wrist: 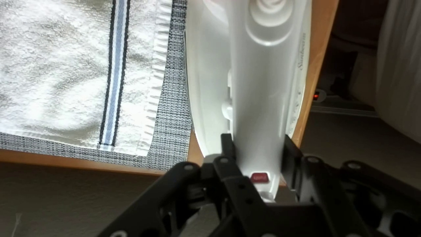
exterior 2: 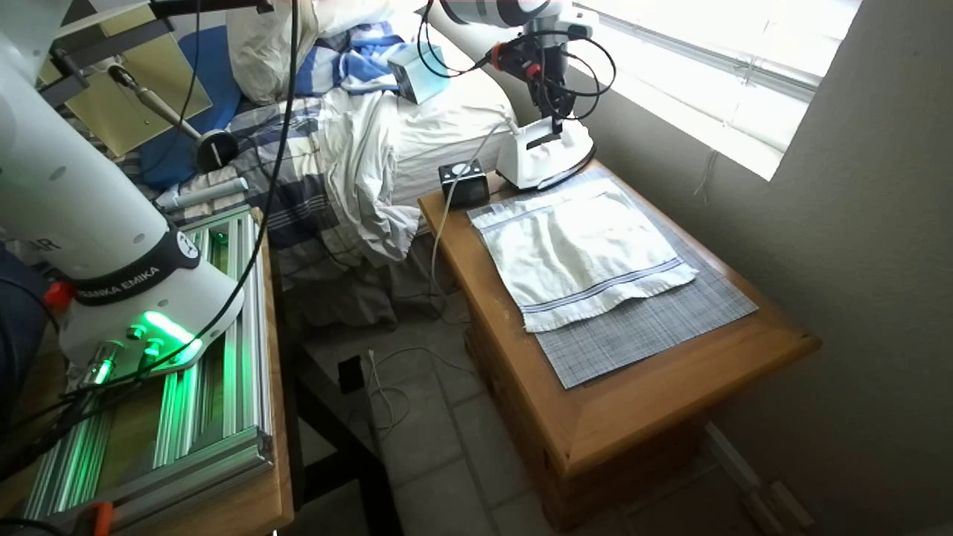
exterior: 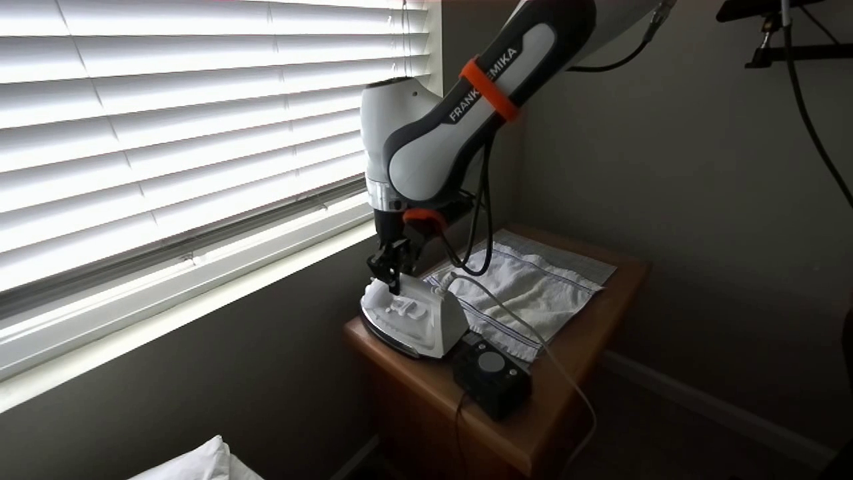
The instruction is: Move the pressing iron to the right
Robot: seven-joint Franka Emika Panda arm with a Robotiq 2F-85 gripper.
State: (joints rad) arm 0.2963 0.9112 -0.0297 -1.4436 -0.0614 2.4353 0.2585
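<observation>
1. In both exterior views, see the white pressing iron at one end of the wooden cabinet, near the wall below bright blinds.
2. In the wrist view, note the gripper drawn narrow on the handle of the iron; see black fingers lying against both sides of it, holding the iron there.
3. Read "Sunbeam" in lettering along the iron's flank; spot a red label on the handle, close by the fingers.
4. Cannot tell, from these angles, an iron set fully flat from one slightly raised.
5. In an exterior view, trace a pale cord from the iron's heel, across the cabinet and over its edge.
6. Just beside the heel, note a black boxy device with a grey disc on top.
7. See a rumpled white towel with blue stripes, spread on a grey woven mat; in the wrist view, find the mat running up to the iron's edge.
8. Follow the white arm down to the gripper; note an orange band around it.
9. Across the tiled floor from the cabinet, see green light on the robot's base; make out a bed beyond, with a pale blue box on it.
</observation>
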